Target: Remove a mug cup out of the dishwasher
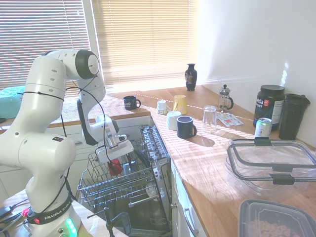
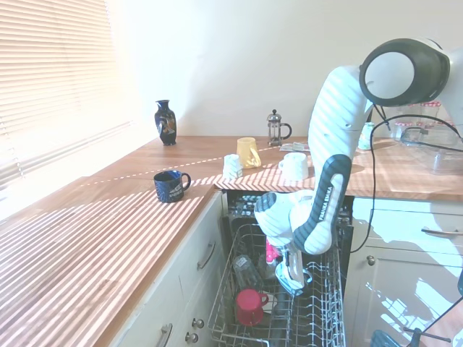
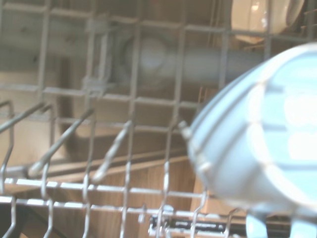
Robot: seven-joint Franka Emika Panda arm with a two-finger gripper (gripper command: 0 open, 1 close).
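The mug cup (image 2: 298, 283) is small and pale grey-blue, and sits at the tip of my gripper (image 2: 291, 277) just above the wire rack (image 2: 322, 318). My gripper reaches down into the open dishwasher (image 1: 148, 207) and looks shut on the mug. In the wrist view the mug cup (image 3: 262, 148) fills one side, blurred and very close, with rack wires (image 3: 133, 104) and prongs behind it. From the first exterior view my gripper (image 1: 116, 150) hangs over the rack (image 1: 98, 185), and the mug is hidden behind it.
A red cup (image 2: 249, 305) (image 1: 115, 167) stands in the rack beside my gripper. On the wooden counter are dark navy mugs (image 1: 186, 127) (image 1: 131, 102), a yellow mug (image 1: 179, 103), a glass (image 1: 209, 116), a French press (image 1: 225, 98) and plastic containers (image 1: 271, 163).
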